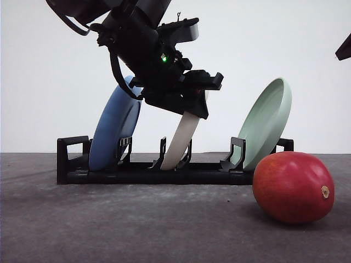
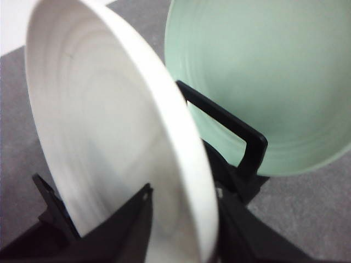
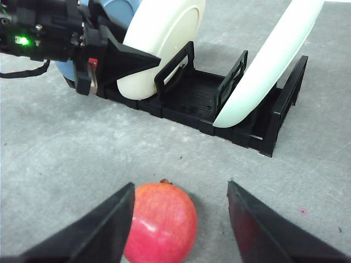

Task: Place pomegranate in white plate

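Right wrist view: right gripper [image 3: 178, 230] spread wide over glossy, hard, roll-prone pomegranate [image 3: 160, 222], grab across its widest middle; left gripper [image 2: 184, 230] straddles white plate [image 2: 109, 137] rim, clamp unclear.

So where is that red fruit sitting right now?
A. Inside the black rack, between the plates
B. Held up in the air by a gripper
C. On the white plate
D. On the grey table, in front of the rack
D: the pomegranate rests on the table in front of the black rack, while the white plate stands in the rack.
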Available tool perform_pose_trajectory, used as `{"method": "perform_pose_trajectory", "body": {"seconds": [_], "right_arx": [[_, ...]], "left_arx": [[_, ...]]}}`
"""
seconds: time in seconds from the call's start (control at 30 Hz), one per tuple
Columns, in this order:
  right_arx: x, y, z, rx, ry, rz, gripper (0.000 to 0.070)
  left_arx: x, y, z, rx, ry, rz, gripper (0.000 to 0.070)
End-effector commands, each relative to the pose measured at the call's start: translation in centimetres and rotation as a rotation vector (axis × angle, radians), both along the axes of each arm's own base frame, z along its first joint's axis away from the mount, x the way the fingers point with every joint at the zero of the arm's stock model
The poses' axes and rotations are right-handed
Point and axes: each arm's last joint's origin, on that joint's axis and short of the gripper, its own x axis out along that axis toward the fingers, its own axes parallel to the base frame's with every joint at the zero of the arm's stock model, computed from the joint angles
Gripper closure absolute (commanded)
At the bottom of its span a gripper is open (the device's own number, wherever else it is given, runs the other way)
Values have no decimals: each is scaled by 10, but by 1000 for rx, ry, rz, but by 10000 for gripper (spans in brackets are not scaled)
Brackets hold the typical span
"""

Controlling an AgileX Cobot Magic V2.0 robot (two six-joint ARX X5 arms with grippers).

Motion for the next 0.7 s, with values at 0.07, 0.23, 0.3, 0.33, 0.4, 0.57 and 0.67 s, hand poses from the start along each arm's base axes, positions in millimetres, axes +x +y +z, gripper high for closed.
{"method": "perform_pose_trajectory", "body": {"seconds": [0.07,0.23,0.3,0.33,0.4,0.57,0.67], "right_arx": [[0,0,6,-2,-31,8,361],[0,0,6,-2,-30,8,361],[0,0,6,-2,-30,8,361],[0,0,6,-2,-30,8,362],[0,0,6,-2,-31,8,361],[0,0,6,-2,-31,8,361],[0,0,6,-2,-31,8,361]], "left_arx": [[-2,-6,14,-38,-31,-9,628],[-3,-6,15,-94,7,23,685],[-3,-5,17,-128,27,42,685],[-4,-5,19,-146,36,50,685],[-5,-4,23,-179,46,64,686],[-11,2,42,-257,43,84,686],[-17,8,57,-299,38,91,686]]}}
